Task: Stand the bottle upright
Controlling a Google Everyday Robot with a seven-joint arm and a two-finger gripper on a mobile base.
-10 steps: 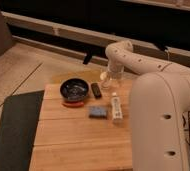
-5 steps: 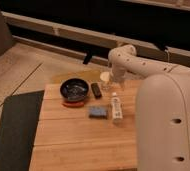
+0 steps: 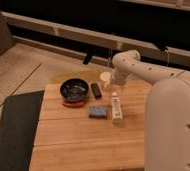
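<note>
The bottle is small, slim and white. It lies flat on the wooden table, cap end pointing away, just right of a blue sponge. My white arm reaches in from the right and bends down over the table's far side. Its gripper hangs just above and behind the bottle's cap end, beside a round pale cup. The gripper looks open and holds nothing.
A dark bowl on a red base sits at the table's far left. A small black oblong object lies between the bowl and the cup. A dark mat covers the floor to the left. My white body fills the right side.
The arm's bend has come lower and to the right, bringing the gripper closer over the bottle's cap end. The things on the table have not moved.
</note>
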